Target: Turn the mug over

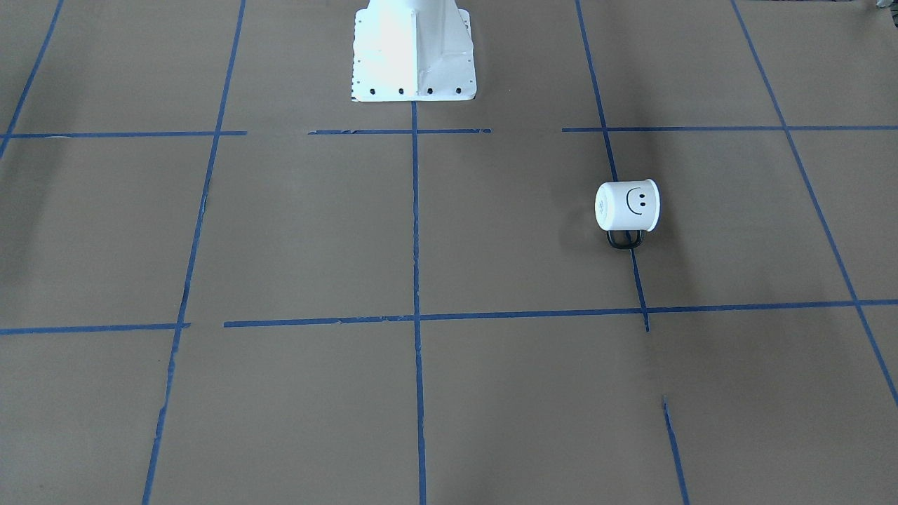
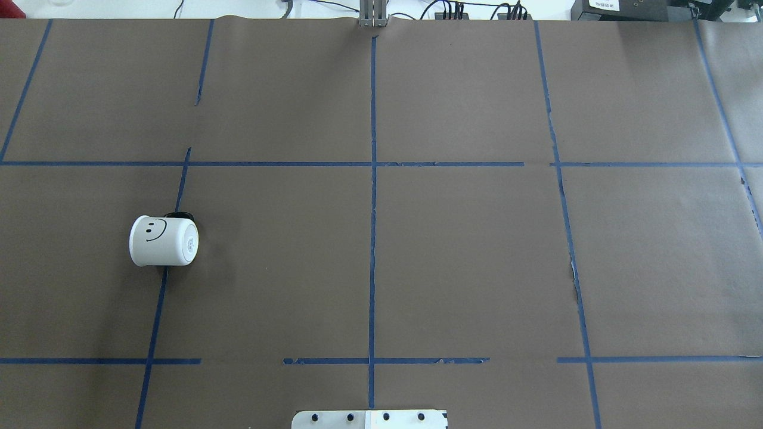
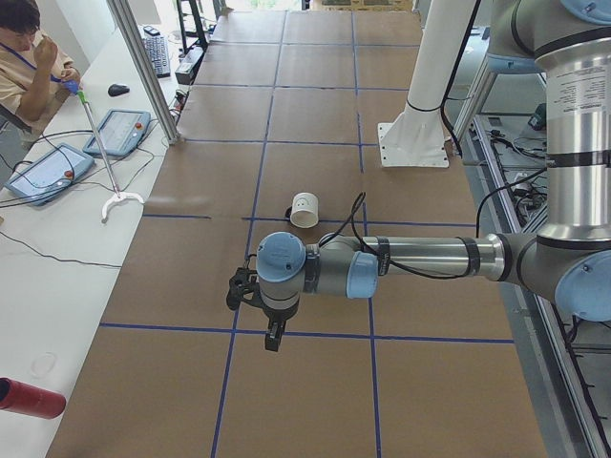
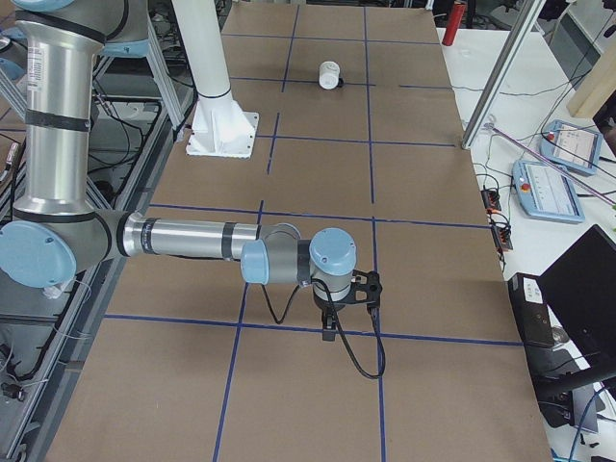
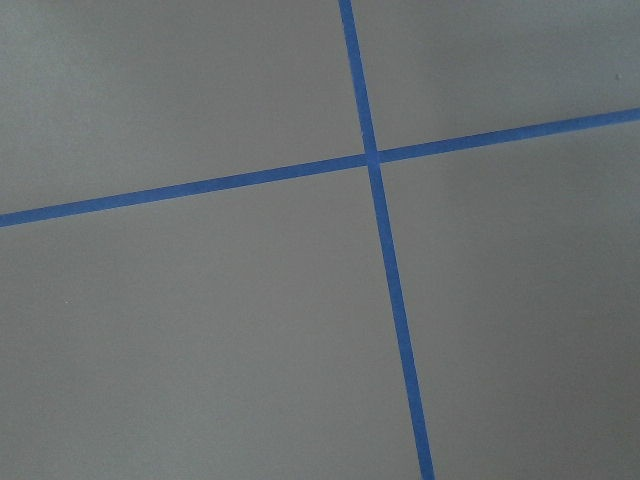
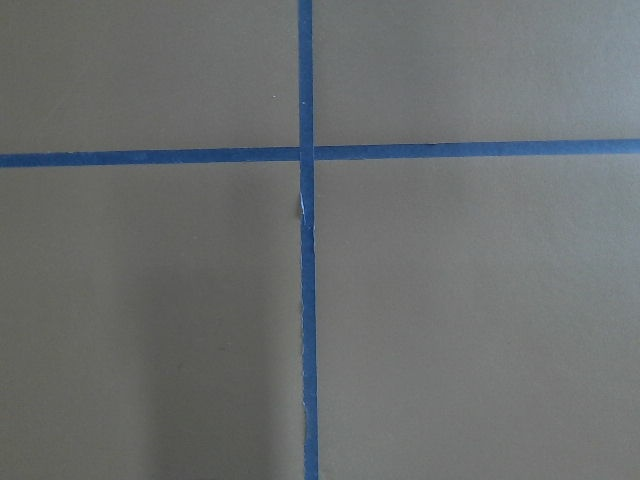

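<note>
Left claw [image 3: 274,336] and right claw [image 4: 329,327] are hovering over the table [image 2: 465,256], can't tell either one's opening. Mug [image 2: 163,241] is lying on its side across a blue tape line [image 2: 156,316], robot's left half.

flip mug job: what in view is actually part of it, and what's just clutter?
Part of the job:
- mug, lying on its side on the table
- left pincer and right pincer, both well away from it

Lying about, on the side bench:
- red cylinder
- teach pendant
- second pendant
- keyboard
</note>
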